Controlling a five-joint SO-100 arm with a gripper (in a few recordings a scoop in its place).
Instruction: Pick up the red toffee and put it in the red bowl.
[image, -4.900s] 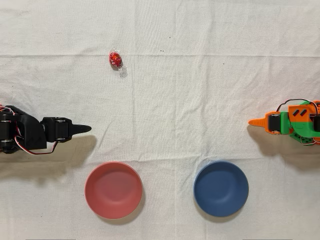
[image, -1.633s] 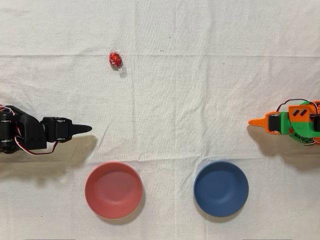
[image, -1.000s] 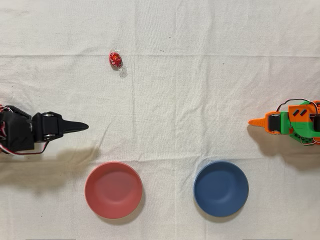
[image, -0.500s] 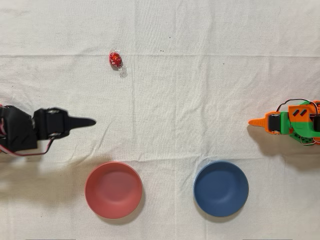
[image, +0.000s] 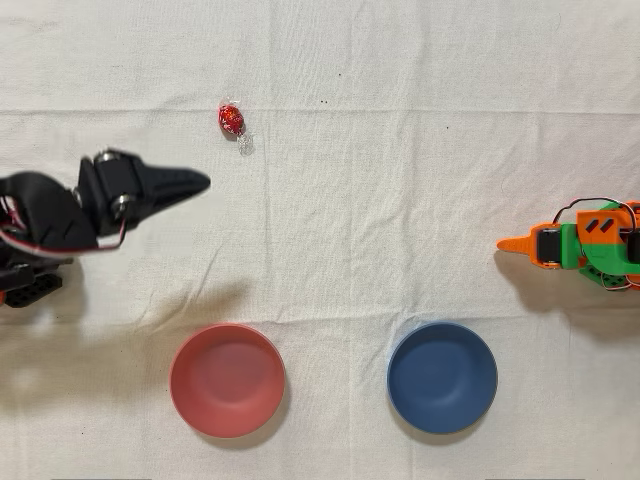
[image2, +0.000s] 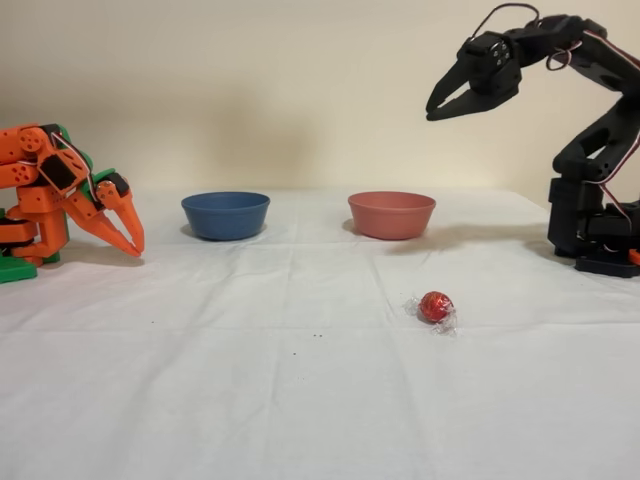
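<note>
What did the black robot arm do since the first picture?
The black arm's gripper lifted off its rest and swung toward the toffee, now high above the cloth, holding nothing. Toffee, red bowl, blue bowl and the idle orange arm stayed put.

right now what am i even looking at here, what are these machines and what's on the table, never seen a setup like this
These are two small robot arms on a table covered with a white cloth. Both pictures show the same moment: one camera looks straight down, the other looks from the side, so left and right are swapped between them.

The black arm is the working one. Its end effector, the two-finger claw at its tip, is raised high above the table, slightly open and holding nothing. From above it appears at the left. The orange arm stands idle.

On the cloth lie three things: a red toffee in shiny foil with clear twisted ends, a red bowl and a blue bowl. Both bowls look empty from above. The toffee lies apart from both.
</note>
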